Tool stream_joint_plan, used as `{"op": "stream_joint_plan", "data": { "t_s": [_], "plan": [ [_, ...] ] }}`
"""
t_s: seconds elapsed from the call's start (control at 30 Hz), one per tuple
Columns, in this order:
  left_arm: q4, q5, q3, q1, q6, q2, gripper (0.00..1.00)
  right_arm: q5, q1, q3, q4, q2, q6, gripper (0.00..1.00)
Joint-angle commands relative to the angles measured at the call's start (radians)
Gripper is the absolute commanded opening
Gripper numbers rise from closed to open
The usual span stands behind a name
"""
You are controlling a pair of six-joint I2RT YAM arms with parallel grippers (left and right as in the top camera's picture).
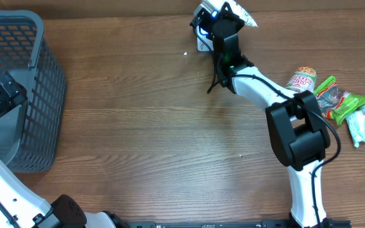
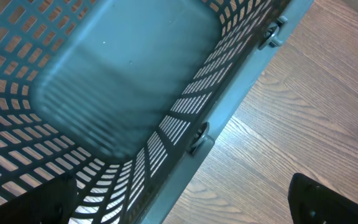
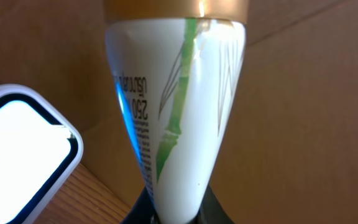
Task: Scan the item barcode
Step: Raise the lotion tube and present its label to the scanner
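a: where was the tube (image 3: 179,106)?
b: at the far edge of the desk (image 1: 144,126), in the right gripper (image 1: 225,22). the jaws were pinched narrow on its tail and the gold cap pointed away. a green stalk was printed down its white side. it sat just beside the white scanner (image 3: 17,155) with its lit face.
a: and the left gripper (image 1: 4,95)?
b: over the grey basket (image 1: 43,88), jaws spread wide, holding nothing. snack packets (image 1: 341,104) lay at the right.

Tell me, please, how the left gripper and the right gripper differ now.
The left gripper is open and empty; the right gripper is shut on a white tube with a gold cap. The left gripper hangs over the grey mesh basket; the right gripper is beside the white scanner. Both are black.
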Motion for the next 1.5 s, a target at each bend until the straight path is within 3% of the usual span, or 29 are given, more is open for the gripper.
{"op": "stream_joint_plan", "data": {
  "t_s": [0.0, 0.37, 1.2, 1.37, 1.47],
  "plan": [
    [0.001, 0.005, 0.002, 0.002, 0.016, 0.000, 1.00, 0.050, -0.003, 0.019, 0.079, 0.037, -0.064, 0.04],
    [0.001, 0.005, 0.002, 0.002, 0.016, 0.000, 0.99, 0.031, -0.030, 0.019, 0.082, 0.114, -0.081, 0.04],
    [0.001, 0.005, 0.002, 0.002, 0.016, 0.000, 1.00, -0.034, -0.028, 0.019, 0.048, 0.116, -0.072, 0.04],
    [0.001, 0.005, 0.002, 0.002, 0.016, 0.000, 1.00, 0.123, -0.023, 0.019, 0.097, 0.053, 0.133, 0.03],
    [0.001, 0.005, 0.002, 0.002, 0.016, 0.000, 1.00, 0.157, -0.023, 0.019, -0.043, -0.064, 0.271, 0.04]
  ]
}}
